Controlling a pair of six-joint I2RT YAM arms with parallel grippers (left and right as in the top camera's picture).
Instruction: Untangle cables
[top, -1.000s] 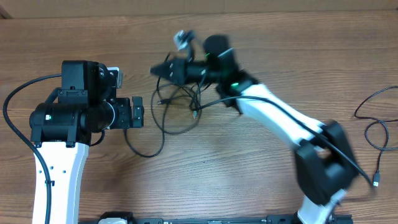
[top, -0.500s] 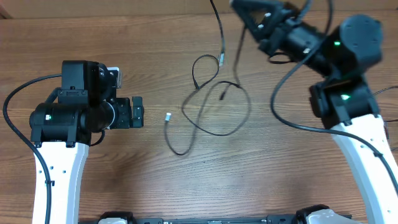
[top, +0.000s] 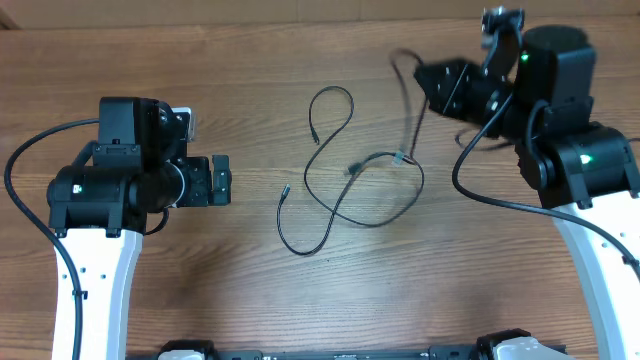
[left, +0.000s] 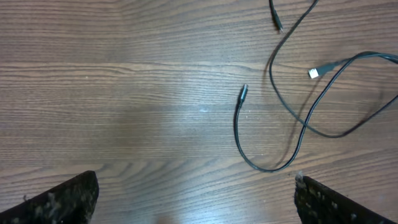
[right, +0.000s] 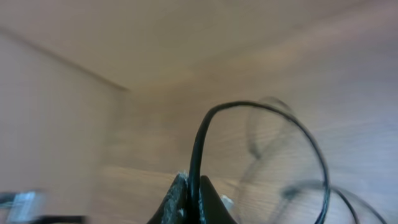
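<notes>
the right gripper (top: 436, 84), pinched tight on one cord (right: 198, 158), hung at the table's (top: 200, 300) 1 o'clock. the cables (top: 352, 168) lay loose at centre, toward its 8 o'clock; the left gripper (top: 222, 180), spread wide, had them at 3 o'clock, nearer.

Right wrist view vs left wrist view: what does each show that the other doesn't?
Only right wrist: the right gripper shut on one thin black cable, which arcs up off its tips; the background is blurred. Only left wrist: the left gripper open and empty, with a silver plug end and a black plug end lying loose ahead of it. Both: black cable loops over the brown wood-grain table.
</notes>
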